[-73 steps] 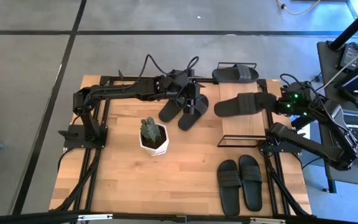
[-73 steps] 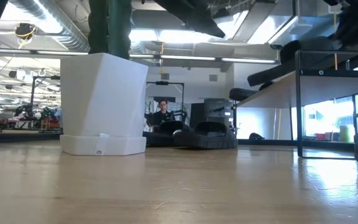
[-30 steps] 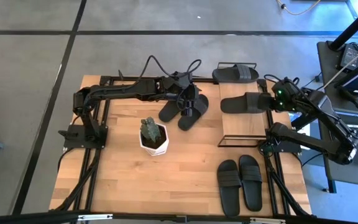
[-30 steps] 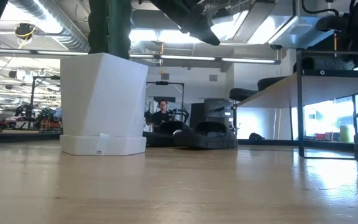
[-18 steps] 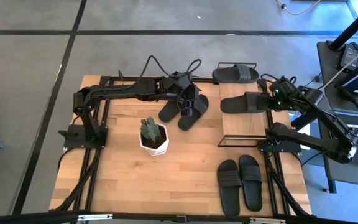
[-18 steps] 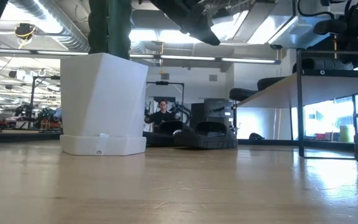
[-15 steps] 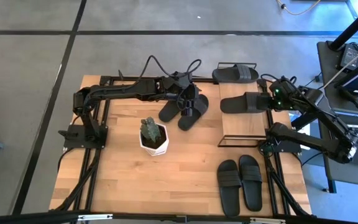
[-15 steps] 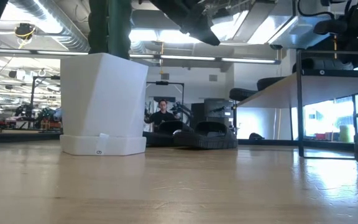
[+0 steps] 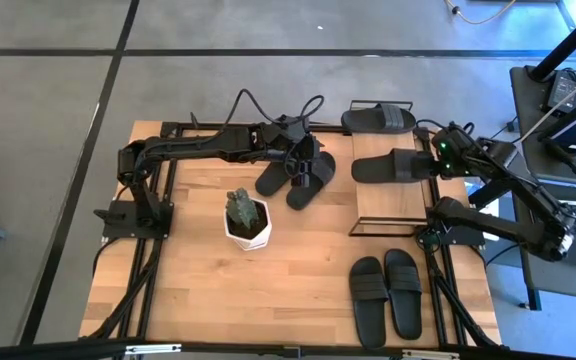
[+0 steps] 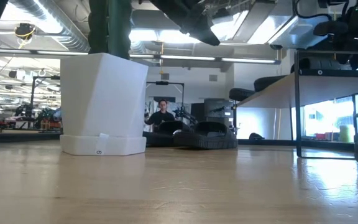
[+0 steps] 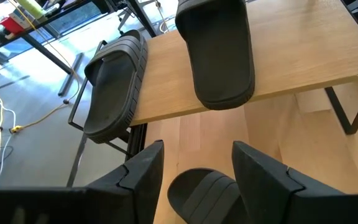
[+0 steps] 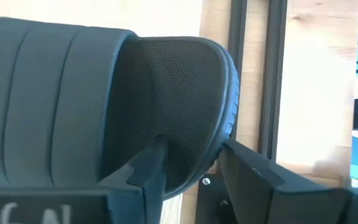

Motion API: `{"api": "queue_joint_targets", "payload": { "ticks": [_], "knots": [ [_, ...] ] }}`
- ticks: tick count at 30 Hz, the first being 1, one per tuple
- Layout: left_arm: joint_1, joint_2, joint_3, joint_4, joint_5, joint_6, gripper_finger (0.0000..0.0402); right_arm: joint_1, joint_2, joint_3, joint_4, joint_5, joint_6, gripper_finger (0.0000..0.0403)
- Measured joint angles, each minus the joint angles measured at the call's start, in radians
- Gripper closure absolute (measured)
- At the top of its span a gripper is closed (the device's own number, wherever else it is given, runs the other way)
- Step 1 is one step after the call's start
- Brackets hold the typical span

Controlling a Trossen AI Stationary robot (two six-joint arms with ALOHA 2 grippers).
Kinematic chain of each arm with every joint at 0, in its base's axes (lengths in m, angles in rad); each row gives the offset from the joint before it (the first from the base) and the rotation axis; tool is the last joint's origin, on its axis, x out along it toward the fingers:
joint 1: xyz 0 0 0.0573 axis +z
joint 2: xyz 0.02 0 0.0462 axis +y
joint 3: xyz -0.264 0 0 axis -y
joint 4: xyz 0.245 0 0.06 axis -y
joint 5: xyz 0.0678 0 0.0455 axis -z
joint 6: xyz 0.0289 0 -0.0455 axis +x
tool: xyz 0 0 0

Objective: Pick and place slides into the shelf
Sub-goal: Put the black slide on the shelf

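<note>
My right gripper (image 9: 436,163) is letting go of a black slide (image 9: 393,165) that lies across the top of the shelf (image 9: 388,203), a light board on a thin black frame. A second slide (image 9: 378,118) lies at the shelf's far end. My left gripper (image 9: 303,160) hangs open over two slides (image 9: 271,178) (image 9: 310,183) lying on the table left of the shelf. In the left wrist view its fingers (image 11: 145,168) stand above one of them (image 11: 204,194) without touching it. Two more slides (image 9: 368,300) (image 9: 404,290) lie side by side near the table's near right corner. My right gripper (image 12: 191,158) has the slide's toe end between its fingers. One finger (image 12: 151,163) lies on the footbed and the other (image 12: 247,167) stands outside the toe's rim. It comes from the table's right, slanting down. The slide's heel end points left over the shelf board.
A white pot (image 9: 248,225) with a small green plant stands in the middle of the table, near the left arm's two slides. The shelf's black frame (image 10: 297,106) rises at the right in the low view. Bare wood lies along the table's near left side.
My right gripper has begun to let go of the slide on the shelf top. Before that it lowered the slide.
</note>
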Motion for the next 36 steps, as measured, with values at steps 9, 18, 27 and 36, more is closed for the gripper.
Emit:
{"api": "queue_joint_targets", "payload": {
  "ticks": [9, 18, 27, 36],
  "knots": [
    [0.000, 0.000, 0.000, 0.000, 0.000, 0.000, 0.0220, 0.000, 0.062, 0.000, -0.005, 0.001, -0.049, 0.0227],
    [0.000, 0.000, 0.000, 0.000, -0.005, 0.000, 0.0220, 0.000, 0.080, 0.000, -0.008, 0.020, -0.197, 0.0226],
    [0.000, 0.000, 0.000, -0.004, -0.008, -0.006, 0.0220, -0.001, 0.028, 0.089, -0.107, 0.272, -0.021, 0.0226],
    [0.001, 0.000, 0.000, -0.007, -0.008, -0.031, 0.0220, -0.001, -0.170, 0.165, 0.043, 0.479, 0.167, 0.0226]
  ]
}}
